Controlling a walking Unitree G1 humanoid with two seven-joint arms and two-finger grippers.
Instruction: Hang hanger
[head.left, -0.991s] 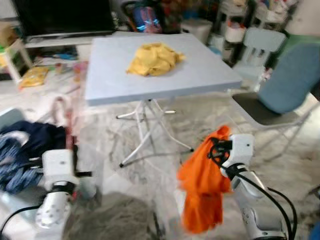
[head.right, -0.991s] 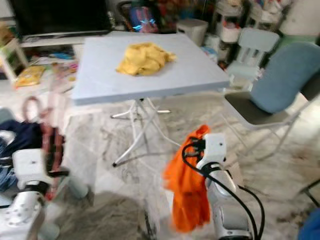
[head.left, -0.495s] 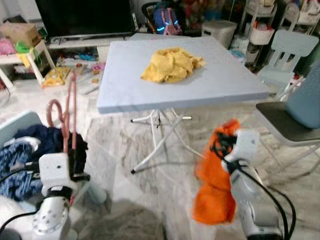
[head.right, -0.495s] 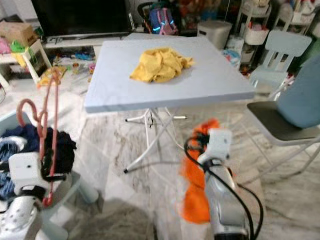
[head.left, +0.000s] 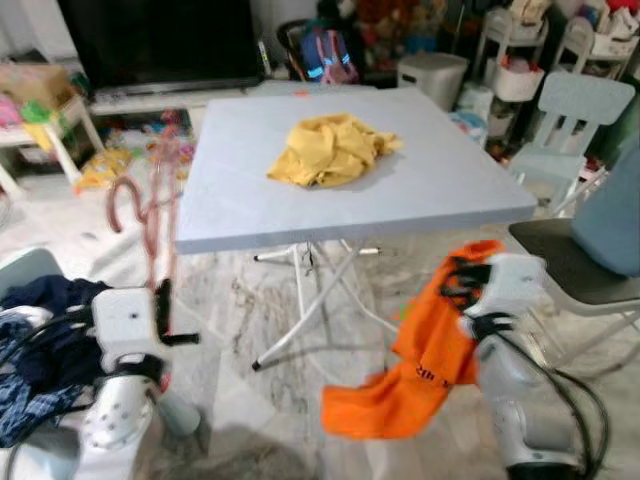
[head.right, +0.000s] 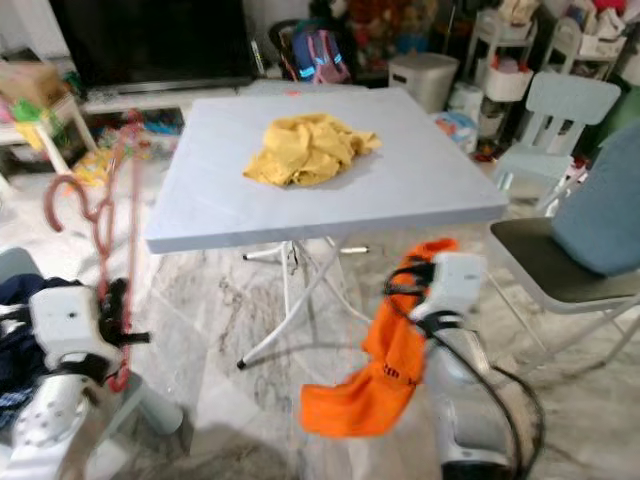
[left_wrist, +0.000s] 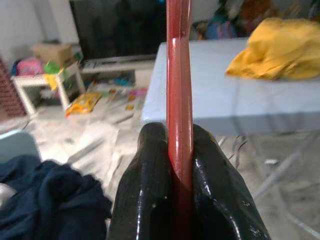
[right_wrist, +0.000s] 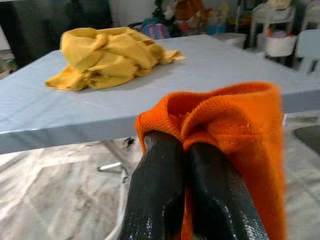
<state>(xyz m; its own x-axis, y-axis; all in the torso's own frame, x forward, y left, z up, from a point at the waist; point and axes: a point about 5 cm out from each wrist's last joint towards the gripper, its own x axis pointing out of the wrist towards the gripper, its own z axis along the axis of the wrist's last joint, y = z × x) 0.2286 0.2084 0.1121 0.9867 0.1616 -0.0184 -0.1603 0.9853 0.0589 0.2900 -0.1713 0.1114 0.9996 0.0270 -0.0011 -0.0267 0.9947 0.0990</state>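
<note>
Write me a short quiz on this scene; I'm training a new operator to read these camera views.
1. True or false: the left gripper is shut on a red hanger.
2. What does the right gripper hold? A) a yellow cloth B) an orange garment C) nothing
3. Fill in: the yellow cloth lies on the ____.

Key:
1. True.
2. B, the orange garment, hanging below the table edge.
3. Table.

Red hanger (left_wrist: 179, 100), orange garment (head.left: 430, 350), yellow cloth (head.left: 330, 148), pale blue table (head.left: 440, 190).
</note>
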